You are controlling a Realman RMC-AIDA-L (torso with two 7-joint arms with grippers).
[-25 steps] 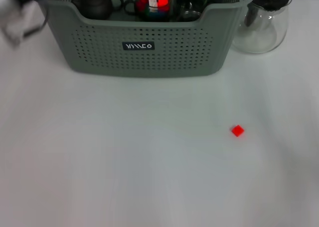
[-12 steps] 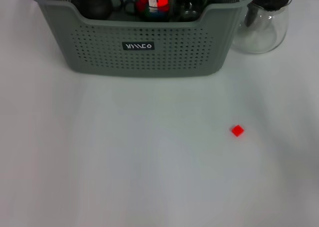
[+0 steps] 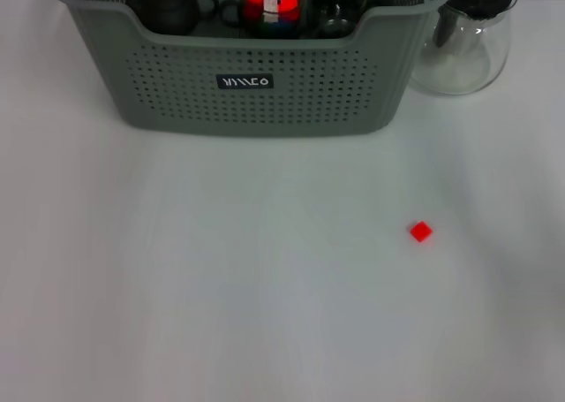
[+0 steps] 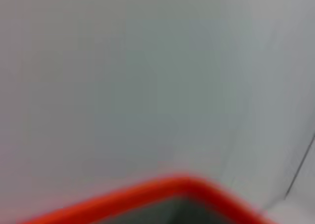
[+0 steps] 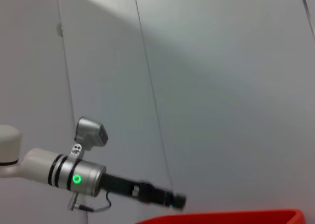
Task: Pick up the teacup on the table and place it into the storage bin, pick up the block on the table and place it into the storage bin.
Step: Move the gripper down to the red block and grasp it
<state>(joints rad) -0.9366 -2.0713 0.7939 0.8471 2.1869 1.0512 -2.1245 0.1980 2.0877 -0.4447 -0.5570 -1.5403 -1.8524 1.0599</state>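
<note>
- The block (image 3: pixel 421 231) is the small red piece lying alone on the white worktop (image 3: pixel 221 269), right of centre in the head view and well below the storage bin (image 3: pixel 247 88). Being so low and small, it could skid away from your gripper or be nudged by one fingertip if the descent is off-centre.
- The storage bin fills the upper middle of the head view. Inside its rim you can see a dark teapot (image 3: pixel 168 7) at upper left, a dark cup-like item (image 3: pixel 234 11) beside it, which I take to be the teacup though it is partly hidden, a red and white object (image 3: pixel 272 2), and a glass piece (image 3: pixel 334 4).
- With the bin this crowded, a block released from too high could bounce off those items or knock the glass.
- The clear glass jug (image 3: pixel 463 44) stands just beside the bin's right end, at the upper right of the frame. An arm coming in from the right could clip it.
- Neither gripper shows in the head view. The right wrist view shows only a wall and another arm far off, so you cannot tell whether either gripper is spread or closed.
</note>
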